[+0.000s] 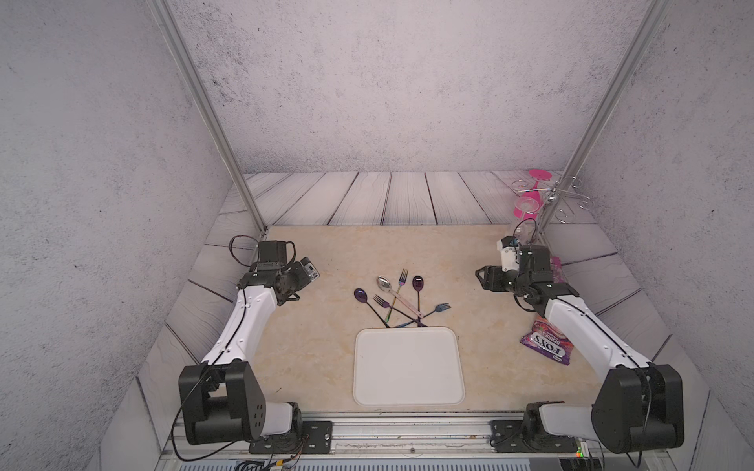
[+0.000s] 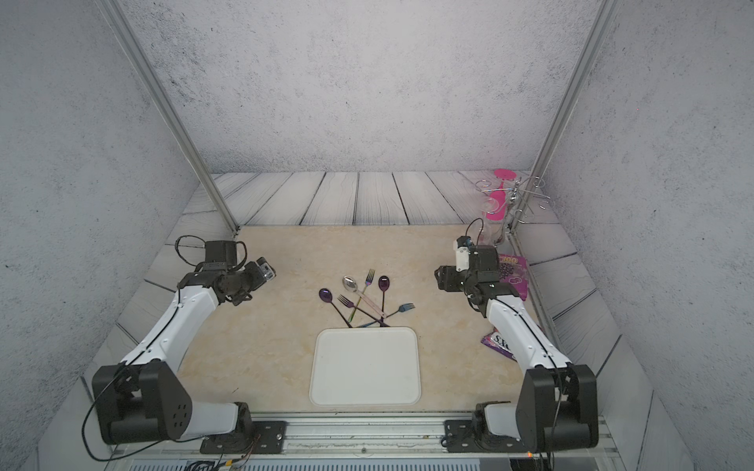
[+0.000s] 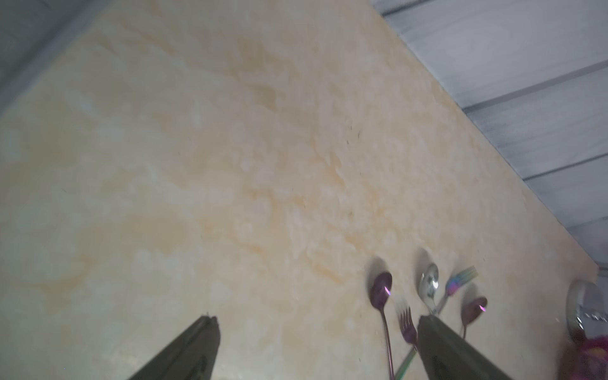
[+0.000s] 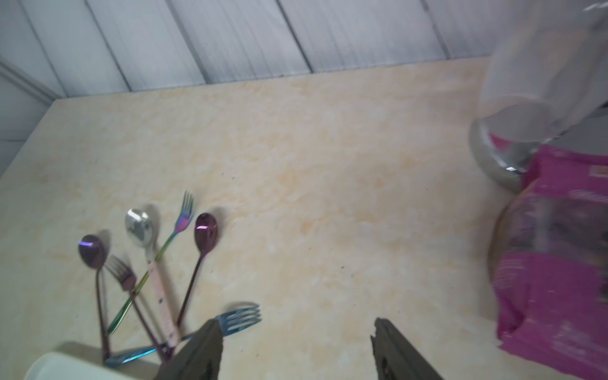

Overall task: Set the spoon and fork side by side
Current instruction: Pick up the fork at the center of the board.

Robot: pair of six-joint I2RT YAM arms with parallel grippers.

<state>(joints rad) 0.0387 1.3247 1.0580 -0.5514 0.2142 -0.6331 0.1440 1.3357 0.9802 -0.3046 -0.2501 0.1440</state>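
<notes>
**Marble top, crossed cutlery beyond the tray**

That tray lies close to me, between my arms, and the pile's handle ends reach its far rim. Three spoons and three forks fan out, with the silver spoon and rainbow fork in the middle. The blue fork lies closest to my right gripper, one purple spoon closest to my left gripper. Both grippers are apart from the pile and stand wide, only marble between their fingers.
</notes>
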